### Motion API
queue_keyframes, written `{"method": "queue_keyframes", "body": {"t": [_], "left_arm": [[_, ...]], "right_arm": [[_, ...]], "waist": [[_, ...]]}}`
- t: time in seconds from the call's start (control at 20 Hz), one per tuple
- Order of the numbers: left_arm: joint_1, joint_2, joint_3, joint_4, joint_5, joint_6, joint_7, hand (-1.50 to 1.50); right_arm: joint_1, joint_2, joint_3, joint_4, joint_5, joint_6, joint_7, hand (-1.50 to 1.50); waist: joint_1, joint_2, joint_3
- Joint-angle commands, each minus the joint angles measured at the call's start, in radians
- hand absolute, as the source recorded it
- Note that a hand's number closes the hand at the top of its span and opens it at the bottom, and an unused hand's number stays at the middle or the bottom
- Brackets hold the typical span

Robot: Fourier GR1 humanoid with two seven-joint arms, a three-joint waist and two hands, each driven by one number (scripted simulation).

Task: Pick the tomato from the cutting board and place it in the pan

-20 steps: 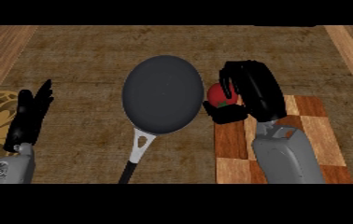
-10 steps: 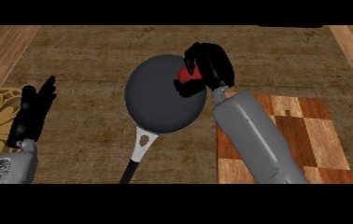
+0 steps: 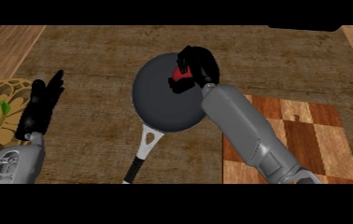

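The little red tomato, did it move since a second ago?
Yes. The red tomato, held in the black right hand, went left, off the checkered wooden cutting board, and is now over the round dark pan.

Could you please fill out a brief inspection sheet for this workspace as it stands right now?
Surface: brown counter.
Job's things: tomato held over the dark pan, whose handle points toward the robot; cutting board at the right, nothing seen on its visible part.
Clutter: patterned object at the left edge, partly out of view.
Hands: right hand curled round the tomato; left hand open, resting at the left, fingers up.
Cables: nothing seen.
Surroundings: lighter wood strip at the upper left.
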Motion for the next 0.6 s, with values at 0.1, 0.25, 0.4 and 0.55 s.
{"method": "queue_keyframes", "body": {"t": [0.1, 0.25, 0.4, 0.55], "left_arm": [[-0.048, -0.024, -0.031, -0.015, -0.008, -0.003, 0.031, 0.00], [-0.024, -0.022, -0.031, 0.027, -0.008, -0.019, -0.045, 0.00], [-0.047, -0.051, -0.055, -0.015, -0.020, 0.004, 0.007, 0.00], [-0.086, -0.038, -0.046, 0.034, -0.023, -0.003, 0.018, 0.00]], "right_arm": [[0.002, 0.000, 0.024, 0.107, -0.229, -0.034, -0.101, -1.50], [0.008, 0.000, 0.071, 0.135, -0.297, -0.030, -0.120, -1.50], [-0.005, 0.000, 0.096, 0.143, -0.354, -0.060, -0.152, -1.50], [-0.006, 0.000, 0.116, 0.135, -0.423, -0.076, -0.187, -1.50]], "waist": [[0.042, 0.013, 0.002], [0.065, 0.020, 0.001], [0.082, 0.017, 0.002], [0.076, 0.021, 0.002]]}}
